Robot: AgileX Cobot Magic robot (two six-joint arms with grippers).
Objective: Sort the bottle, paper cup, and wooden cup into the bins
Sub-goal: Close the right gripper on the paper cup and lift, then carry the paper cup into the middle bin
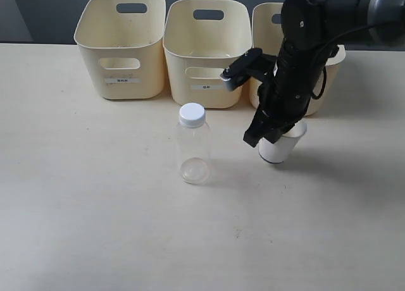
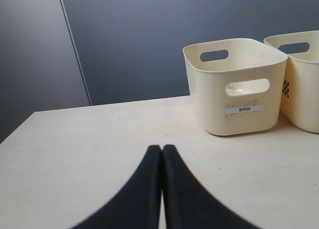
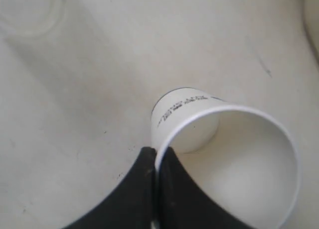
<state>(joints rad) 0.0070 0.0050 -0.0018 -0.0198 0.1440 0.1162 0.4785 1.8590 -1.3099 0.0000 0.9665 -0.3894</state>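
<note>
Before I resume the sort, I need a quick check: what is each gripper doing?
Left gripper: closed, holding nothing.
Right gripper: closed on the rim of the paper cup, which is tilted.

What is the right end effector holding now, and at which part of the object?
The right end effector holds the paper cup, pinching its rim wall between the two fingers. The left end effector is shut and holds nothing.

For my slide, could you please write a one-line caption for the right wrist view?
The right gripper pinches the rim of the white paper cup, which is tilted above the table.
</note>
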